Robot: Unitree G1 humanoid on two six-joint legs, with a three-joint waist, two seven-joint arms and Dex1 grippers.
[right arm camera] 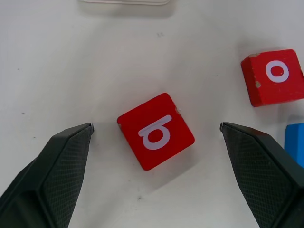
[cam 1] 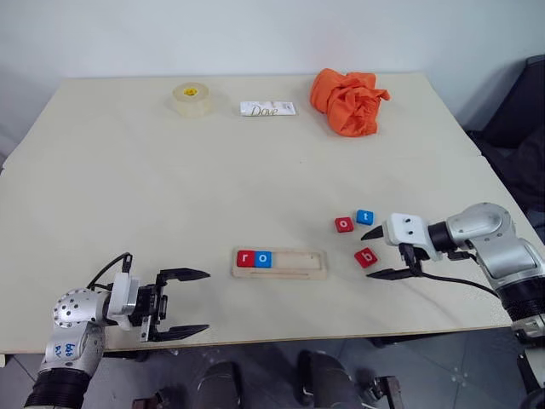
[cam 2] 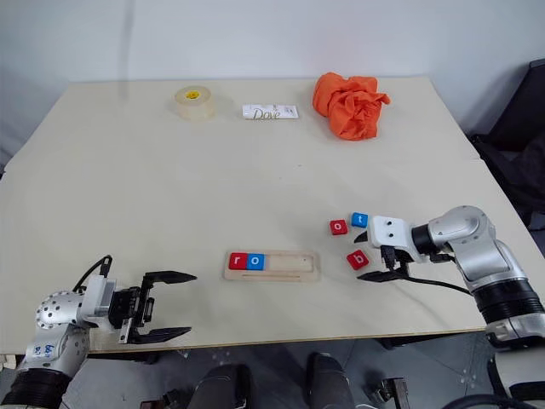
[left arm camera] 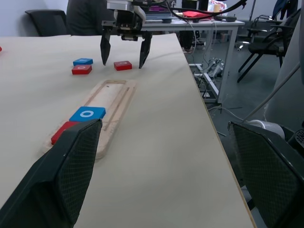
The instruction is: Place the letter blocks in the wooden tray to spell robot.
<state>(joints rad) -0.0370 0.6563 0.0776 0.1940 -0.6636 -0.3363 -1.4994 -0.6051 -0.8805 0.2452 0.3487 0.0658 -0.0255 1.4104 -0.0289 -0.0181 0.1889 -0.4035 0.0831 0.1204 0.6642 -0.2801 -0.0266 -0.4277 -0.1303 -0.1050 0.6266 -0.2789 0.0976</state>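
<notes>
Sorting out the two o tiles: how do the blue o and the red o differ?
The blue o sits in the tray, touching the red r; the red o lies loose on the table, beside the blue t. Colours differ. Both are flat squares with white letters.

**Four Cameras, One Desk**

The two head views looked forward and down over the whole desk [cam 1: 128, 170], sharing nearly the same scene. The left wrist view looked low and level along the near edge, across the wooden tray [left arm camera: 111, 102]. The right wrist view stared down, very close, at the red "b" block [right arm camera: 156, 131].
</notes>
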